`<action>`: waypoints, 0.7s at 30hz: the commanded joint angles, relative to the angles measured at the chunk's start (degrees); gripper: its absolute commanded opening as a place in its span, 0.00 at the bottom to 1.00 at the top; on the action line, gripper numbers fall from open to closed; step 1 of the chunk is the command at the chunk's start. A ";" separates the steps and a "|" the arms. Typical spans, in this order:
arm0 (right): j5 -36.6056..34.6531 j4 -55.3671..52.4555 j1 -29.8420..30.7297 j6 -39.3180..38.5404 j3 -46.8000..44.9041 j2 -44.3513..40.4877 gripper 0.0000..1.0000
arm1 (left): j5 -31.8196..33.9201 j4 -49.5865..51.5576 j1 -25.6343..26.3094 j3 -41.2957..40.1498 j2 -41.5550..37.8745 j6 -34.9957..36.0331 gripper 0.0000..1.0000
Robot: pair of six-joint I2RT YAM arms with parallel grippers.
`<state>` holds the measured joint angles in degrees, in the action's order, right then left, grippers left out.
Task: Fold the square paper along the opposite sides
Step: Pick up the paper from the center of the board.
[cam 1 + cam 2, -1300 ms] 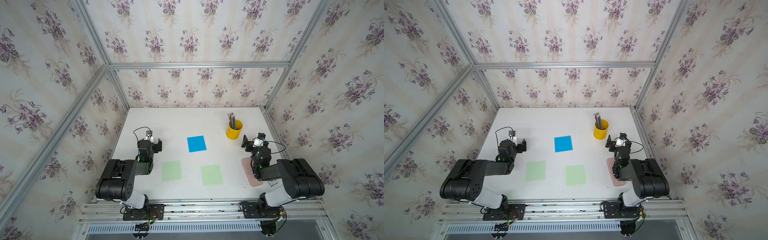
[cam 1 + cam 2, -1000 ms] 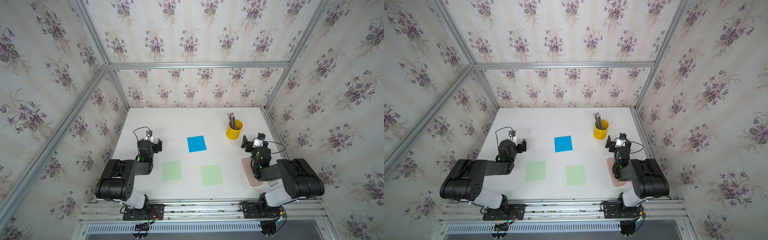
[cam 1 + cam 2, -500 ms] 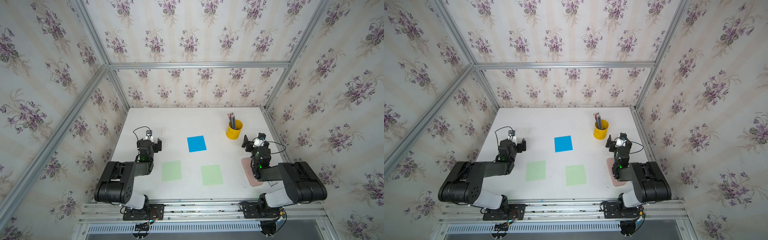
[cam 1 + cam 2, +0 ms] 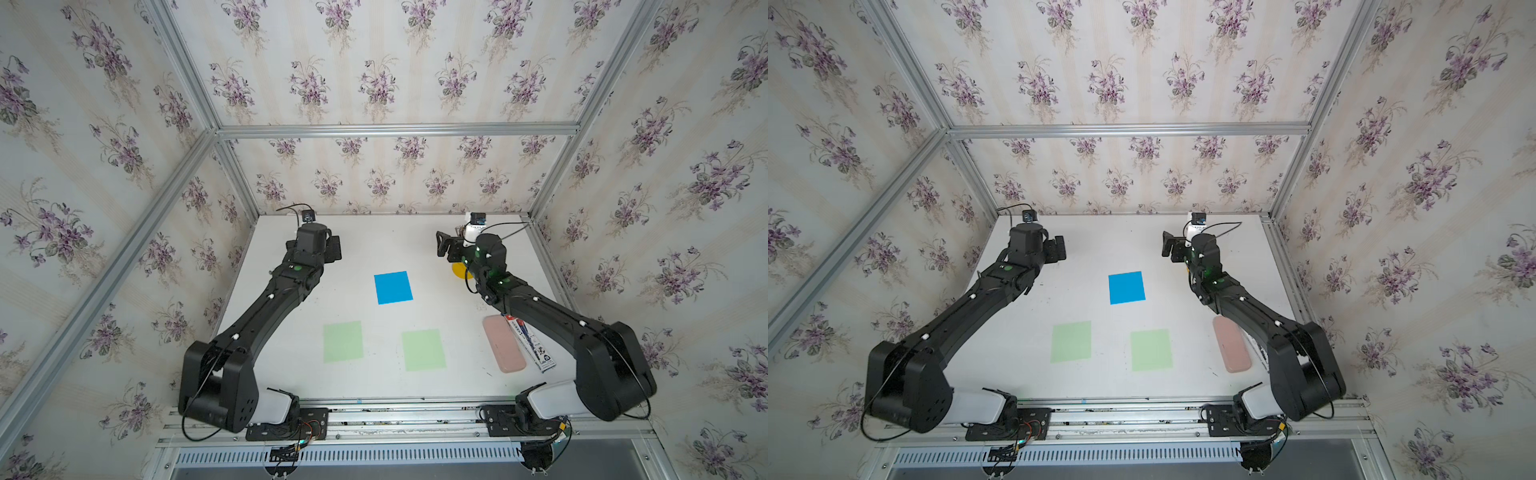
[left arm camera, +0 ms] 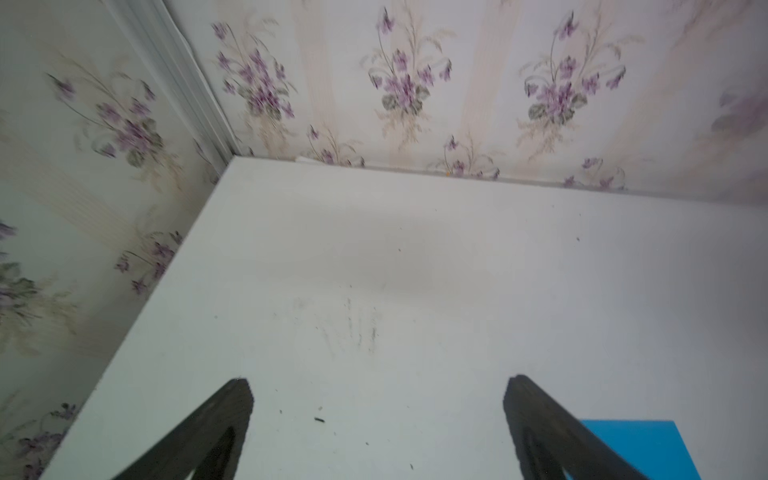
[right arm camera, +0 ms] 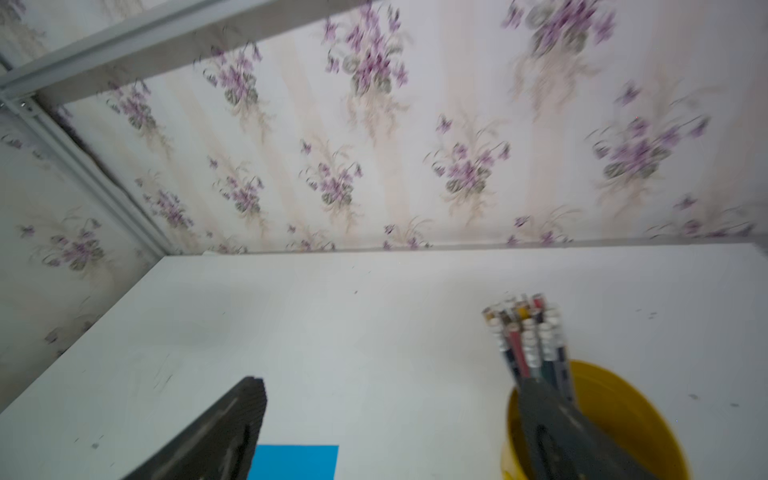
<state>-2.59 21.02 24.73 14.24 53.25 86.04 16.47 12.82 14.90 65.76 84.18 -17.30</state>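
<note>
A blue square paper (image 4: 392, 287) (image 4: 1126, 287) lies flat near the middle of the white table (image 4: 382, 237). My left gripper (image 4: 333, 249) (image 4: 1058, 249) hangs open over the far left of the table, apart from the paper. In the left wrist view its fingers (image 5: 232, 415) stand wide over bare table, with a corner of the paper (image 5: 640, 449) beside one finger. My right gripper (image 4: 444, 248) (image 4: 1168, 246) is open at the far right, above the table. In the right wrist view the gripper (image 6: 388, 386) holds nothing and the paper's edge (image 6: 295, 461) shows by one finger.
A yellow cup of pens (image 4: 459, 269) (image 6: 623, 424) stands under the right wrist. Two pale green squares (image 4: 343, 340) (image 4: 424, 350) lie toward the front. A pink case (image 4: 504, 349) and a pen box (image 4: 531, 348) lie at the front right. Walls close in three sides.
Both arms have stretched out from their folded pose at the front toward the back of the table. Both grippers stayed open. The paper has not moved.
</note>
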 commanded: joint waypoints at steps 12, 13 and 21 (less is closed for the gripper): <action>19.48 -5.19 5.67 2.74 -2.46 14.86 0.86 | -34.61 18.83 5.02 13.91 21.37 -12.29 0.98; 19.31 -4.56 5.61 2.33 -2.99 15.43 0.85 | -35.68 18.26 5.49 14.16 22.39 -12.69 0.97; 19.03 -0.22 8.11 0.49 -4.92 20.45 0.79 | -38.54 18.10 6.66 16.62 28.89 -13.77 0.87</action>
<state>15.62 18.24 31.40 15.77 48.49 105.38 -20.01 31.46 21.45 81.54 111.81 -30.41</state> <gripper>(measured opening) 0.787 0.872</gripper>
